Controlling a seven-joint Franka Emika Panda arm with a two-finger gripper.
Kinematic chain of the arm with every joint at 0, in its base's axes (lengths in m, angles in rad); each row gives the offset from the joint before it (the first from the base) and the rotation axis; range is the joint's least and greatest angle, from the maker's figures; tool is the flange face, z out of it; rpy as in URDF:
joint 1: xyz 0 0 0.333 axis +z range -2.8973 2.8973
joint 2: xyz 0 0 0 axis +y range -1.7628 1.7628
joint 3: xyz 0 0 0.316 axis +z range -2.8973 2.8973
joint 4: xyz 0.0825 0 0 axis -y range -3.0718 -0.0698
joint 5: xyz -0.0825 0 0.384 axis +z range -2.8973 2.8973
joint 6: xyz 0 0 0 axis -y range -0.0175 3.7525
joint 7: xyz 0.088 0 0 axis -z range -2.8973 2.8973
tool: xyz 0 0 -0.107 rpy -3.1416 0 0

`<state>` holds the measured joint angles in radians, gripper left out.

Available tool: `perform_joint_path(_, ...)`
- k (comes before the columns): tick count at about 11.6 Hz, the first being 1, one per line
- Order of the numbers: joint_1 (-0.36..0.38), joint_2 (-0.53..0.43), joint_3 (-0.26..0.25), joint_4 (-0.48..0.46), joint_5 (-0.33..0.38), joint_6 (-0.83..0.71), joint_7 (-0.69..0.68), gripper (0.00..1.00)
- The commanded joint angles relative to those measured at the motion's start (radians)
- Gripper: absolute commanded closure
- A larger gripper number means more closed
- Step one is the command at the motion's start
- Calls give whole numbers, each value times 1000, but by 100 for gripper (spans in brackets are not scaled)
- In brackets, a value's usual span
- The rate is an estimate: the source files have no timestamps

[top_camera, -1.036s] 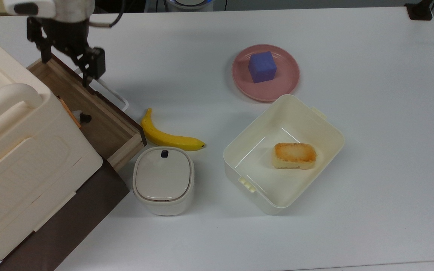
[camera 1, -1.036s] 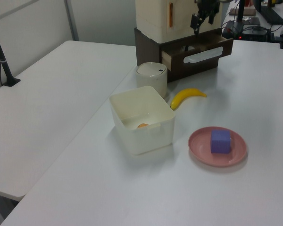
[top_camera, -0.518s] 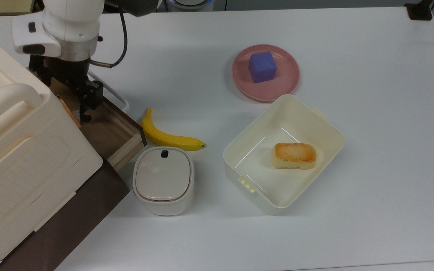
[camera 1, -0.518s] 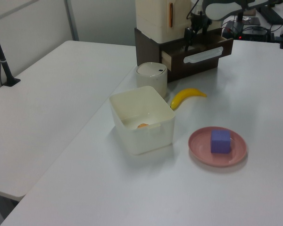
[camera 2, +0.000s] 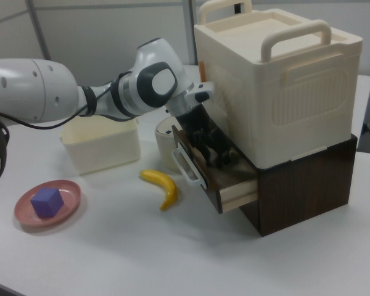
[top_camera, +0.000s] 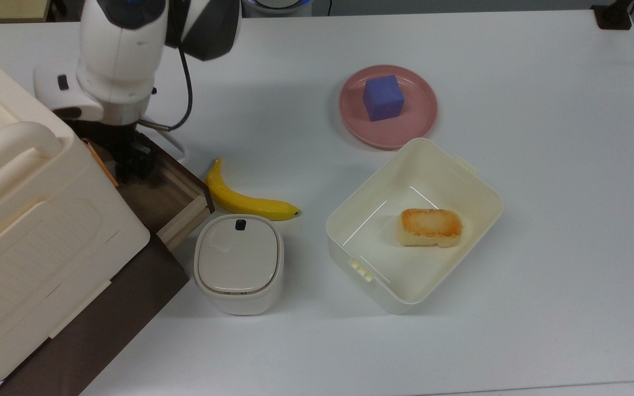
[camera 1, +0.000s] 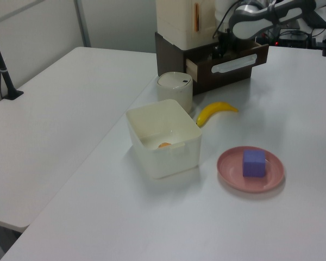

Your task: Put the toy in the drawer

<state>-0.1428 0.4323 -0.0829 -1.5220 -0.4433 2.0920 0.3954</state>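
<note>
- Gripper: lowered into the open drawer, close against the big cream box stacked on the dark cabinet. The tool is spread, but whether it is pinching anything cannot be told; it sits dark against the dark interior.
- Drawer: pulled out toward the banana; light-wood sides, dark front panel, white loop handle on the outer face.
- Toy: not discernible at this moment. Judged to be inside the drawer, under or between the gripper's parts, since nothing like it lies on the white table. Its long axis and heading cannot be read.
- Other items: lidded white canister just beside the drawer's corner; open cream tub holding a browned bread piece; purple cube on a pink plate, well apart from the drawer.
- Risk, judged: the gripper works in a tight pocket between the drawer front and the overhanging box; a sideways withdrawal could catch the drawer wall or knock the box.
- Risk, judged: if the toy clings to the gripper on lifting, it would come back out of the drawer.
- Risk, judged: a push on the front panel could shift the drawer while the tool is inside.
</note>
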Motion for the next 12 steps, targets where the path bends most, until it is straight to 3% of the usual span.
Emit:
perform_joint_path(1,3,19,5,-13,-38,29,11,4)
perform_joint_path(2,5,20,5,-13,-38,29,5,18)
perform_joint_path(5,3,20,6,-13,-32,29,-4,80)
perform_joint_path(6,3,17,6,-12,-23,29,-3,90)
perform_joint_path(8,3,8,8,-4,-2,29,-3,98)
perform_joint_path(12,3,-39,8,2,31,26,-4,98)
